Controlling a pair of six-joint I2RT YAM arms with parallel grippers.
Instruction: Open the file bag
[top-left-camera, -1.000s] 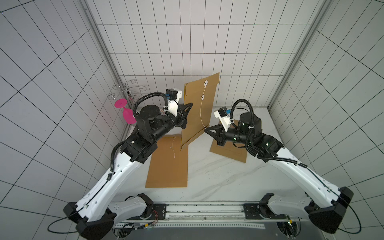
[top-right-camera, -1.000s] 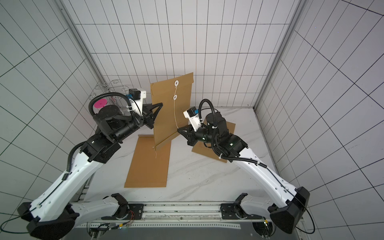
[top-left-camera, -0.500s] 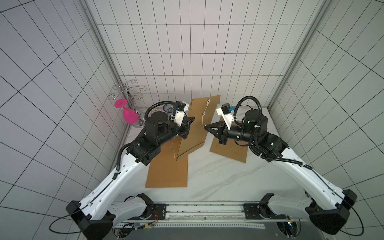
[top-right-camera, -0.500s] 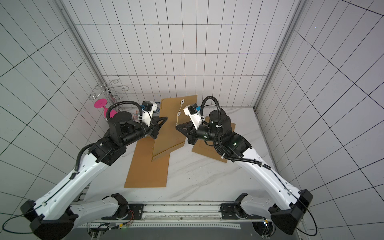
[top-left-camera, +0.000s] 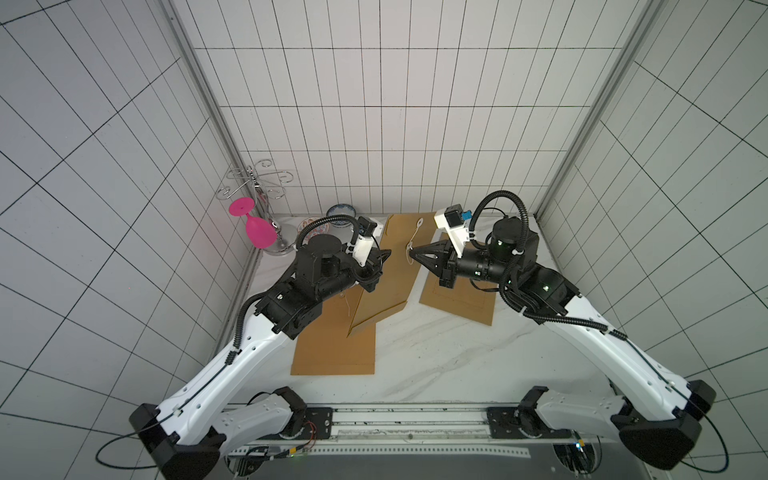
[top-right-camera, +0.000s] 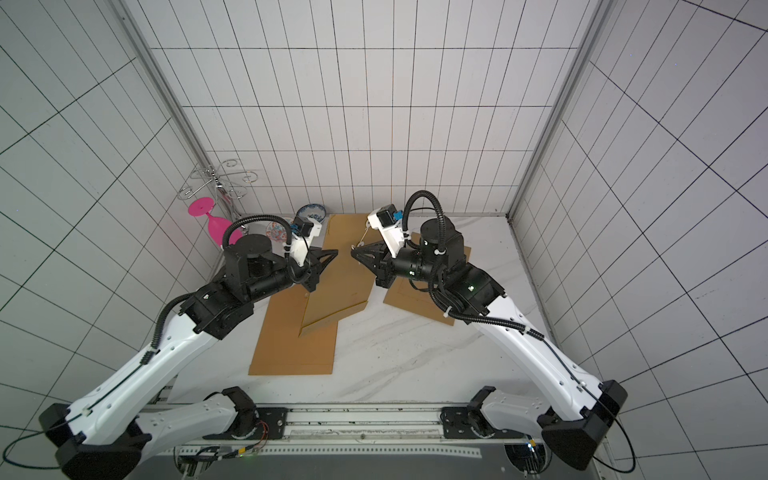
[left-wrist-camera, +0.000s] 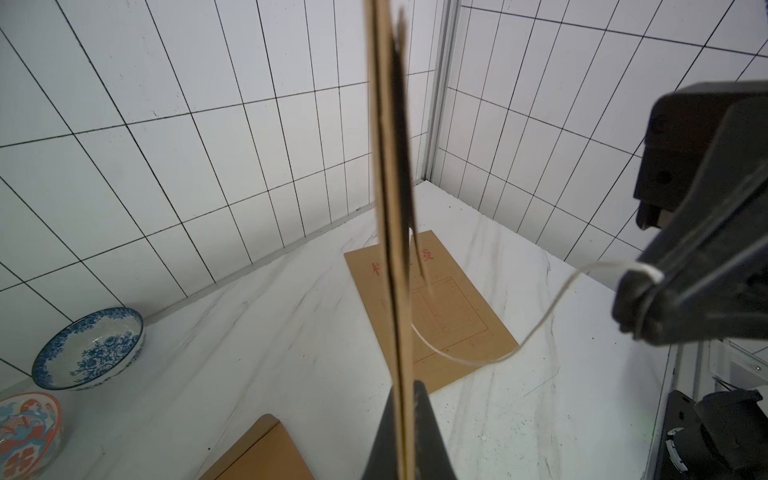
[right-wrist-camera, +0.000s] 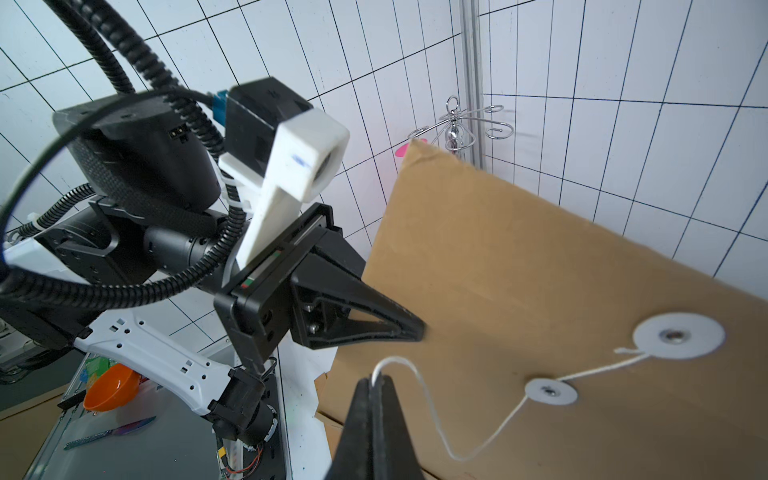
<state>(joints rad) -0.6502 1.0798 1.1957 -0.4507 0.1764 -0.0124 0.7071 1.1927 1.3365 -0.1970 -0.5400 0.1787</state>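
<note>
The file bag (top-left-camera: 395, 270) is a brown kraft envelope held up off the table and tilted, seen in both top views (top-right-camera: 340, 278). My left gripper (top-left-camera: 387, 253) is shut on its side edge; the left wrist view shows the bag edge-on (left-wrist-camera: 390, 208) between the closed jaws (left-wrist-camera: 405, 392). My right gripper (top-left-camera: 411, 252) is shut on the end of the white string (right-wrist-camera: 432, 411), just in front of the bag's face (right-wrist-camera: 519, 270). The string runs slack past a small white washer (right-wrist-camera: 550, 390) to a larger one (right-wrist-camera: 679, 334). The flap lies shut.
Two more brown envelopes lie flat on the marble table, one under the left arm (top-left-camera: 332, 345) and one under the right arm (top-left-camera: 461, 299). A pink glass (top-left-camera: 257, 232), a wire rack (top-left-camera: 255, 183) and two patterned bowls (top-left-camera: 340, 212) stand at the back left corner.
The held bag has come down from standing high and upright to a low, tilted pose. The left gripper came down with it, the right one hardly moved, and both stayed shut; the string hangs slack.
</note>
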